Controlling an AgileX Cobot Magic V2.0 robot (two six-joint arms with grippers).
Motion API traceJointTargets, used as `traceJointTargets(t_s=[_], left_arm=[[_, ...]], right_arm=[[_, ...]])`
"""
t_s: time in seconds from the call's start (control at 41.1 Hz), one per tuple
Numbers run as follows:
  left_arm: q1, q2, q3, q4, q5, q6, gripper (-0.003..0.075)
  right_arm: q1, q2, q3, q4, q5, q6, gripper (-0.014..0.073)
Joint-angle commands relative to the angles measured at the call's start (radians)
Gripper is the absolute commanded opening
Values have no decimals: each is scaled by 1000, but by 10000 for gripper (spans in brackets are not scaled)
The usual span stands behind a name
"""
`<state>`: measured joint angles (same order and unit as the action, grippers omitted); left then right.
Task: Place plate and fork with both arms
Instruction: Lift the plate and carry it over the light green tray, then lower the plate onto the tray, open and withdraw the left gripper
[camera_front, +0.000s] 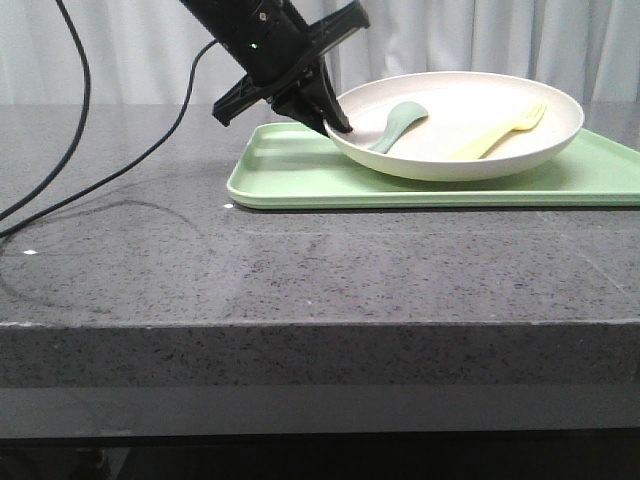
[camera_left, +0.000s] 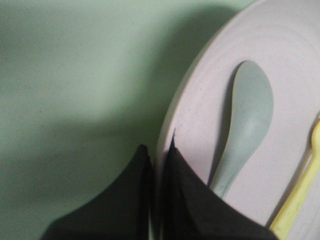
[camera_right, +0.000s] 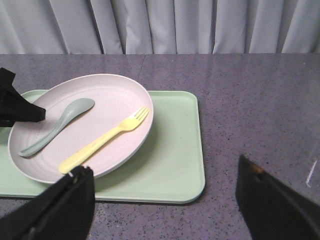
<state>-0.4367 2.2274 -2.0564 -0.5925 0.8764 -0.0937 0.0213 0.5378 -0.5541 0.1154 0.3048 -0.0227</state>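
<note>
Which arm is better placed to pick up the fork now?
Right. The left hand is shut on the plate rim, so it is busy. The right hand is open, with the fork ahead of it.

The large round matte plate (camera_front: 470, 150) was a plain cream off-white with no pattern. On it lay a slim plastic fork (camera_front: 500, 133) of pale yellow and a smooth spoon (camera_front: 398, 125) of muted grey-green. The flat rectangular tray (camera_front: 300, 180) under them was a uniform light green. The stone-look table (camera_front: 300, 260) was dark grey, speckled all over with fine lighter flecks. The left gripper (camera_front: 335, 122) was matte black, with one small green light on the black body above it, and the right gripper (camera_right: 165, 200) showed black fingers. The pleated curtain (camera_right: 200, 25) behind was pale grey-white, and the thin cable (camera_front: 80, 130) was black.
</note>
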Motion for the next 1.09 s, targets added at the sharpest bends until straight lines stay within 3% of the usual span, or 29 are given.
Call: traceJointTargets(t_s=[0.0, 0.292, 0.414, 0.584, 0.657, 0.778, 0.876, 1.07], left_arm=[[-8, -65, -41, -58, -59, -19, 6], [-7, -65, -42, -58, -48, -17, 309], [17, -67, -72, -54, 38, 13, 383], [70, -67, -162, -54, 212, 49, 376], [78, -67, -205, -54, 290, 62, 335], [81, -67, -262, -5, 395, 70, 142], [72, -85, -264, 31, 395, 73, -18], [52, -168, -215, 143, 395, 94, -18]], right_arm=[[-2, 10, -36, 5, -83, -9, 601], [-2, 10, -36, 5, -83, -9, 601], [-2, 10, -36, 5, -83, -9, 601], [-2, 10, -36, 5, -83, -9, 601], [-2, 10, -36, 5, -83, -9, 601], [-2, 10, -36, 5, -83, -9, 601], [-2, 10, -36, 5, -83, -9, 601], [-2, 10, -36, 5, -83, -9, 601]])
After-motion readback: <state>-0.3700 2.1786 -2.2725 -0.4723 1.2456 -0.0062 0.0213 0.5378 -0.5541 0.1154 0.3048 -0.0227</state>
